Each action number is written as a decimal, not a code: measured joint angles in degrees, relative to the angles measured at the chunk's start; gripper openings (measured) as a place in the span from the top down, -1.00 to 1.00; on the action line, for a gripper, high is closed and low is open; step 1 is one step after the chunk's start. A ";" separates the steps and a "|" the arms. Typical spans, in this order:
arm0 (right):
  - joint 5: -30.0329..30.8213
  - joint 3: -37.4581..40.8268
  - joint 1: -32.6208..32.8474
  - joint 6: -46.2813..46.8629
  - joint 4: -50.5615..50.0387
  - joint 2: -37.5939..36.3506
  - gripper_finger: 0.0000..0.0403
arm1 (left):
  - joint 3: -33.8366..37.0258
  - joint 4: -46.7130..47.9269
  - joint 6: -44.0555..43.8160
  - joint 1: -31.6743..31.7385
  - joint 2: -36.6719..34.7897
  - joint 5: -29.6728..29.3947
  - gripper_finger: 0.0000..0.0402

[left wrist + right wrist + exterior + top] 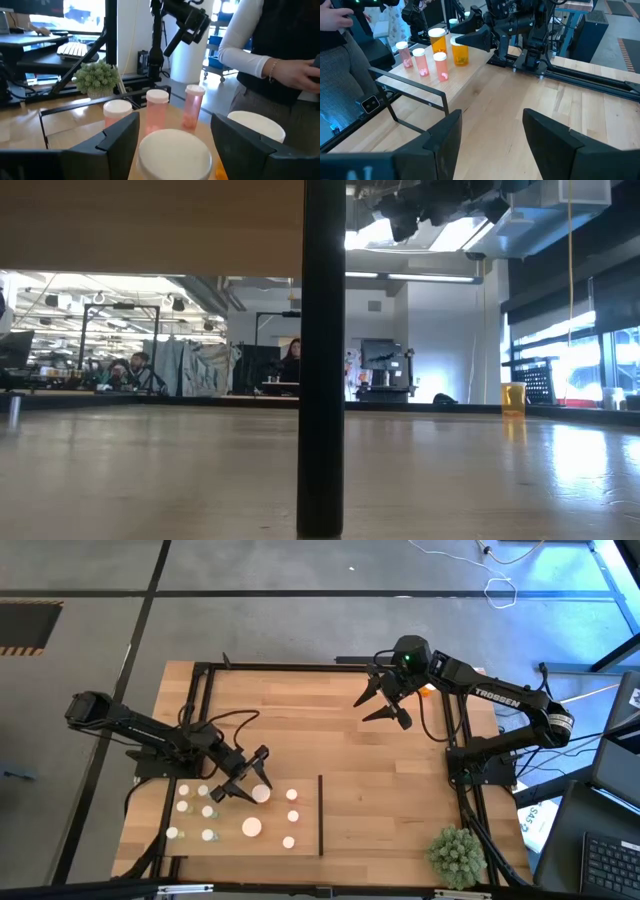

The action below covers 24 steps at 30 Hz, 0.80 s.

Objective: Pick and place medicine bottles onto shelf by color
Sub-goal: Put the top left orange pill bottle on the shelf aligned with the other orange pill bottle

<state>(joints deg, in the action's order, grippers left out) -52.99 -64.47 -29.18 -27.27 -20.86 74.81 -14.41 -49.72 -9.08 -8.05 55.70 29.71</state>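
On the shelf [308,835], the pale board at the near left with a thin dark divider [320,815], stand several white-capped medicine bottles [208,811]. My left gripper [252,787] is open and almost level over the board. Its fingers stand on either side of a wide white-capped bottle [174,152] that rests on its base; I cannot make out a touch. Beyond it stand three pale pink bottles [157,107]. My right gripper [385,705] hangs open above the table's far right with nothing between its fingers. One orange bottle [427,691] stands alone by the right arm.
A spiky green plant ball [457,855] sits at the near right corner. A black frame rail [300,667] runs around the tabletop. A person in a white sleeve [250,55] stands just beyond the table's near edge. The bare planks [390,790] lie right of the divider.
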 joint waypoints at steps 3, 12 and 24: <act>0.00 0.00 0.00 0.00 0.00 0.01 -0.06 | 0.00 -1.60 -0.24 0.00 0.00 0.00 -0.19; 0.02 0.00 0.01 0.00 0.00 0.00 -0.06 | 0.00 -12.73 -5.45 2.19 -0.43 -4.54 -0.15; 0.01 0.00 -0.01 0.00 0.00 0.00 -0.06 | 0.00 -13.52 -4.69 2.42 -0.36 -6.45 -0.16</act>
<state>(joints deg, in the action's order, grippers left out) -52.98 -64.47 -29.19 -27.27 -20.86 74.81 -14.41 -63.25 -13.78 -5.64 55.34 23.27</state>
